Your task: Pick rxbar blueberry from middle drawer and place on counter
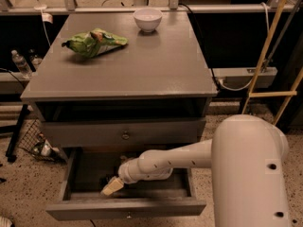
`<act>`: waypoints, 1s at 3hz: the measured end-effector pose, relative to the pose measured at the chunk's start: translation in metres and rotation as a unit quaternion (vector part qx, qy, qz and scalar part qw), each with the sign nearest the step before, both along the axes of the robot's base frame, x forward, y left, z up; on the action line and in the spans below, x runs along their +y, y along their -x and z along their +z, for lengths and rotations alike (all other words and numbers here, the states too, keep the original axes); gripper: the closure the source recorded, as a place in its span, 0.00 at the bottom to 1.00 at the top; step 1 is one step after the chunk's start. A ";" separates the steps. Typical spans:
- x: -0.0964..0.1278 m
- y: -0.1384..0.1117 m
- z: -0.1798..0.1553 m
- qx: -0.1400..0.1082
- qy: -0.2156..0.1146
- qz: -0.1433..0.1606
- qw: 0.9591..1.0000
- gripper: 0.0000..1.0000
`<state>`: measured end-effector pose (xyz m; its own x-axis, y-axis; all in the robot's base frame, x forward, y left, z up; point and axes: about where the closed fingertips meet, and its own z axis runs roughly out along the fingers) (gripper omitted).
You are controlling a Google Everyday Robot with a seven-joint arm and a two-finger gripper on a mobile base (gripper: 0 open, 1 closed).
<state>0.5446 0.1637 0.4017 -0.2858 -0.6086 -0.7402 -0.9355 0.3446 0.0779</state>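
Speckled floor (23,193) lies around a grey cabinet whose counter (151,65) fills the upper half of the view. On the counter a green bag (93,41) sits toward 10 o'clock and a white bowl (147,19) at 12 o'clock, well apart from each other. Under the counter is a shut front with a round knob (125,136), and below that, at 6 o'clock, the drawer (125,208) stands pulled out. A white arm (189,157) comes in from 3 o'clock and slants down into the drawer, so the gripper (112,187) is low over its floor, left of centre, pointing to 8 o'clock. Whether the claw is wide, narrow or holding anything, I cannot tell. A small dark shape (104,179) lies on the drawer floor just beside the gripper at its 11 o'clock; it may be the bar, but that is not certain.
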 end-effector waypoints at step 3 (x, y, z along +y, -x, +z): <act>0.001 0.002 -0.041 0.016 0.031 -0.002 0.999 0.00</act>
